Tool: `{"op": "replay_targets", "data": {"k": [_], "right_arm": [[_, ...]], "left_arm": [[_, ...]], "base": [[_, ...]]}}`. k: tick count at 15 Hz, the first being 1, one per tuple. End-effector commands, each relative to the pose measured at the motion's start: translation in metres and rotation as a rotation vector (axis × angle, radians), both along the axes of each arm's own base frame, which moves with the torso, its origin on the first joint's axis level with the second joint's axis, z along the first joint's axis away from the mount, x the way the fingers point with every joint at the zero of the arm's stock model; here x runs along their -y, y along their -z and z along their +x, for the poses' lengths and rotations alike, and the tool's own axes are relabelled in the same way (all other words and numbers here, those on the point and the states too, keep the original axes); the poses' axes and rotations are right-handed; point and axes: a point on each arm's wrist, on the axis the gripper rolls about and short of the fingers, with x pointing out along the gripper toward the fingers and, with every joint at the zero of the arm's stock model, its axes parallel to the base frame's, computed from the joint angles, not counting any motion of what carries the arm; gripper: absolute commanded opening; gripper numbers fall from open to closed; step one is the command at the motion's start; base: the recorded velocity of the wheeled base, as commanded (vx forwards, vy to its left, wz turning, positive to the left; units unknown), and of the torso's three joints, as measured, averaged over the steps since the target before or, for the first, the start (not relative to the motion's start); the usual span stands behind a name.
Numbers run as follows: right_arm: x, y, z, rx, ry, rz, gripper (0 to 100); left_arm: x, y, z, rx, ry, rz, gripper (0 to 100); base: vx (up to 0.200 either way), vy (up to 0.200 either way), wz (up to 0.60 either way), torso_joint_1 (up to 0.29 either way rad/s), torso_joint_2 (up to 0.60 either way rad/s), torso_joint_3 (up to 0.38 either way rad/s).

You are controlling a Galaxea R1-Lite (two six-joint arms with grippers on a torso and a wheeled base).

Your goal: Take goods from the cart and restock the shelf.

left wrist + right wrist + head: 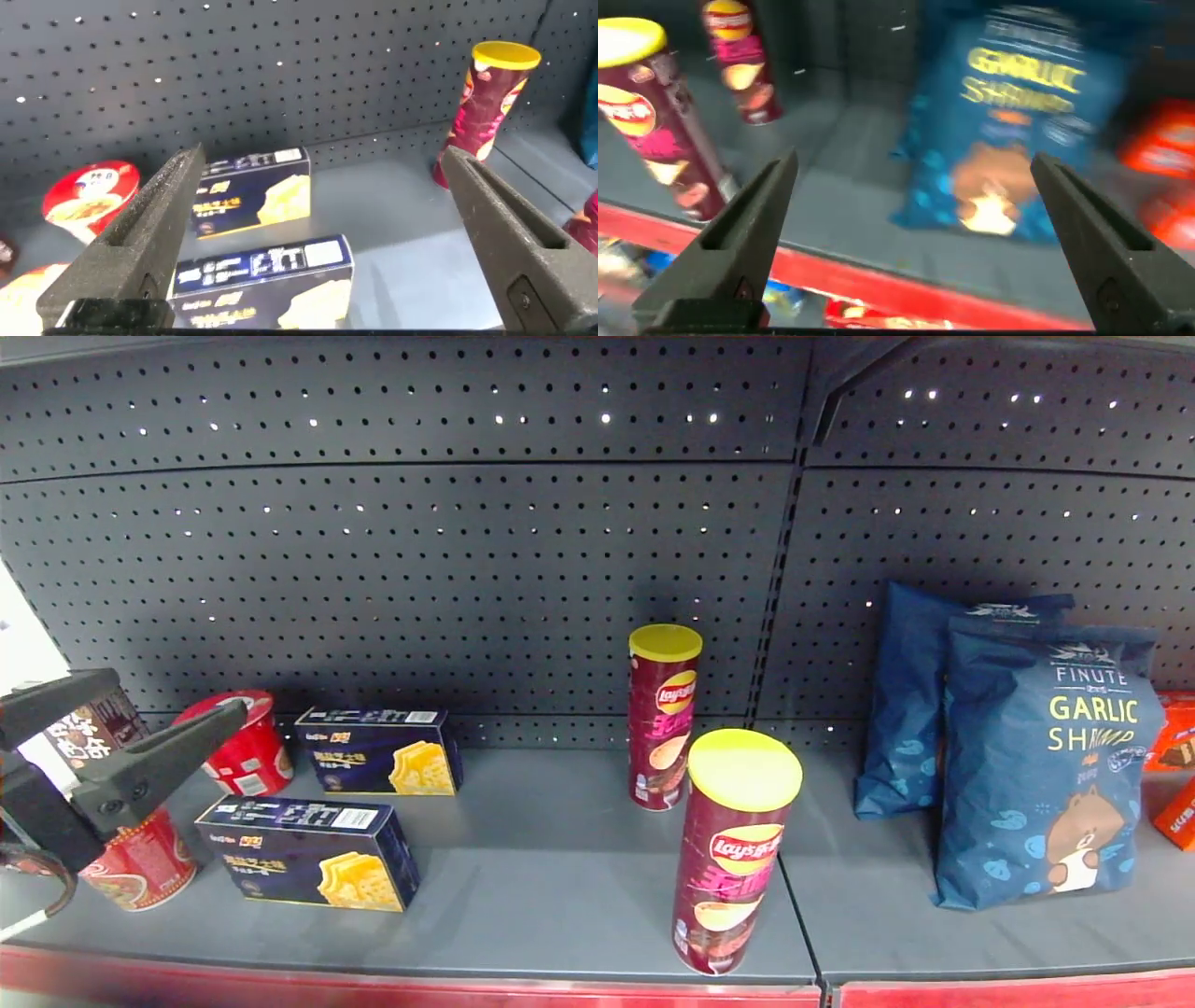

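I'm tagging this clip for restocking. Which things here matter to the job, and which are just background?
Job: shelf, chip cans, cracker boxes, blue snack bags, noodle cups, left gripper, right gripper, both open.
Background: perforated back panel, red shelf edge.

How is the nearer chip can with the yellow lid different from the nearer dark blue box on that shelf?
The front chip can is a tall round tube; the front blue box is rectangular. The can stands upright on its end; the box lies on a long side. The can is maroon with a yellow lid; the box is dark blue with yellow pictures. Both rest on the grey shelf.
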Motion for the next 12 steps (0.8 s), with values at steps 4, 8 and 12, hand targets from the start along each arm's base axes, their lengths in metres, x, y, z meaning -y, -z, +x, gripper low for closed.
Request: {"op": "replay_targets", "data": {"k": [4,8,12], "right_arm": [[-0.06,0.014,0.081,-0.232,-0.126,-0.033,100],[-0.085,0.026,0.096,-0.314,-0.2,-0.085,100],[-0.095,0.042,0.104,-0.385,-0.217,-0.128,100]], "left_arm": [[-0.009,0.004,-0.015,0.027,-0.064,-0.002,100],[-0.009,0.013,-0.022,0.012,-0.063,-0.001,100],[-0.008,0.013,-0.021,0.009,-0.05,0.0,100]], "base": [[0.0,0.0,0.0,0.0,0.0,0.0],[0.0,0.0,0.0,0.0,0.0,0.0],[0.0,0.0,0.0,0.0,0.0,0.0]]}}
